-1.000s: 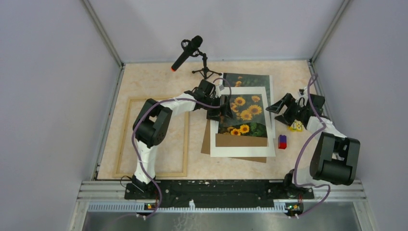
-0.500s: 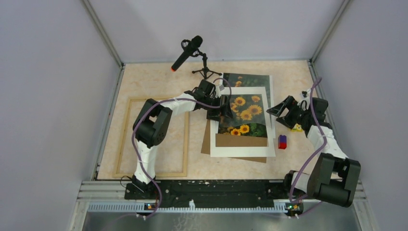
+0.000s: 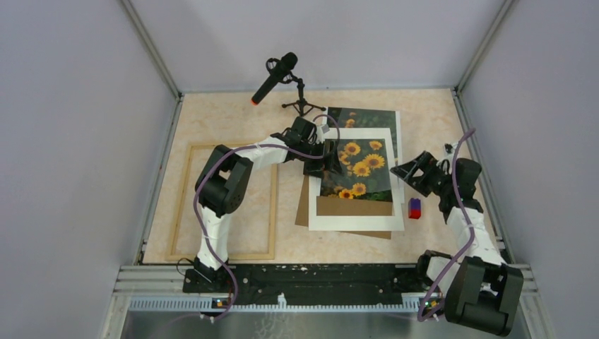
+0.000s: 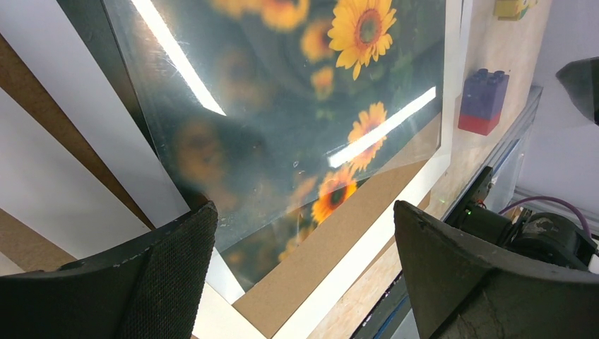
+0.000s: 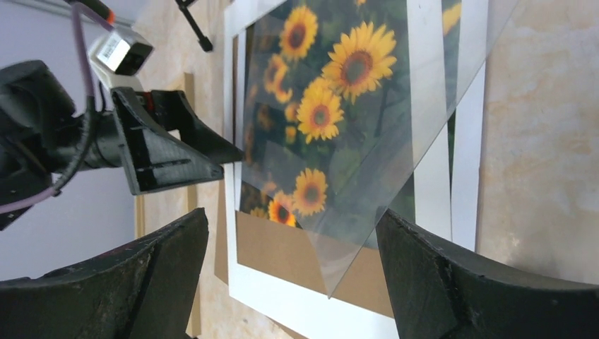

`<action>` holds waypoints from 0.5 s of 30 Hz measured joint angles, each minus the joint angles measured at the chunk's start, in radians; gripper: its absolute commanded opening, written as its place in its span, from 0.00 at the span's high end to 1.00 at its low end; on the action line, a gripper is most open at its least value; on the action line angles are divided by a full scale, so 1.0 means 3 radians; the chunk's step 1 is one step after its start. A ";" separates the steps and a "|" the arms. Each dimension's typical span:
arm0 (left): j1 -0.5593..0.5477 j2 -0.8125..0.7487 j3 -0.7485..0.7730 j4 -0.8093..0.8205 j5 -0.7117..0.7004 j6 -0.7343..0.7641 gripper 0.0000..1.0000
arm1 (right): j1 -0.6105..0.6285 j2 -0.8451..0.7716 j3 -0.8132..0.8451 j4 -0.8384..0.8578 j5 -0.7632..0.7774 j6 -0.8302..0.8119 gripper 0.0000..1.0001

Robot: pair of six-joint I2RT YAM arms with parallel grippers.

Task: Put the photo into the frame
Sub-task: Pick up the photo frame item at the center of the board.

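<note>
photo [image 3: 371,119]: glossy sunflower print, flat under white card mat [image 3: 353,220] and clear pane [image 5: 381,176], over brown board [image 3: 353,206], between both grippers | left gripper [image 3: 326,159]: jaws spread wide, empty, at mat's left edge | right gripper [image 3: 410,173]: jaws spread, empty, just off mat's right edge | frame [image 3: 247,255]: thin pale-wood rectangle, well to the left of left jaws
</note>
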 measured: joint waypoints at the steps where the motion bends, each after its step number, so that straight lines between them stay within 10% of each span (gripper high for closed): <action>1: 0.0000 0.0000 0.0000 0.0000 0.0000 0.0000 0.02 | -0.0001 -0.0038 -0.0020 0.0062 0.0004 0.0046 0.15; 15: 0.0000 0.0005 0.0009 -0.0009 0.0003 -0.0001 0.02 | 0.0014 0.0594 -0.0041 0.0305 0.0441 0.0624 0.25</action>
